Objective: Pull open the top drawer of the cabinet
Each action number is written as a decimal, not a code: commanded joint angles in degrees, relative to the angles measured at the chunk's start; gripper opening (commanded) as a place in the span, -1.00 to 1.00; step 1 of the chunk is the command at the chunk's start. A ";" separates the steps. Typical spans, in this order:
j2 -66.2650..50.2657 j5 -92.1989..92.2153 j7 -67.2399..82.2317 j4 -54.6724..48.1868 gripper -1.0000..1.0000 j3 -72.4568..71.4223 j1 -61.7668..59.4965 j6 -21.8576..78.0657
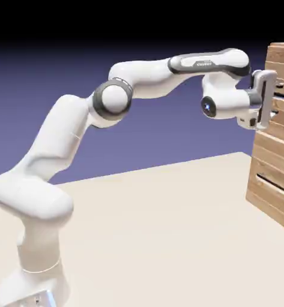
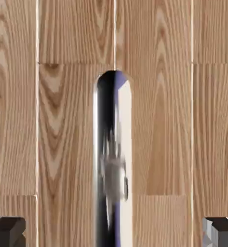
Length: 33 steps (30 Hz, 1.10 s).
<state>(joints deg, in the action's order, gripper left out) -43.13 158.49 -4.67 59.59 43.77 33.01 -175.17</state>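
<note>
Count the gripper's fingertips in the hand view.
2: one fingertip at the bottom left, another fingertip at the bottom right, both partly cut off by the picture's edge. The silver handle shows between them.

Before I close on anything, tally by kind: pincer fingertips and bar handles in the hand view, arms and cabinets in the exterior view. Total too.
Pincer fingertips: 2, wide apart
Bar handle: 1, running between them
Robot arm: 1
Cabinet: 1, partly out of frame
Total: 5
</note>
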 commanded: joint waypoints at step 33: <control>-9.38 -8.23 -26.00 5.51 -1.00 21.50 12.45 5.63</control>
<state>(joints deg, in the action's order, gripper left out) -52.50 150.24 -30.71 65.10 65.28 45.45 -169.52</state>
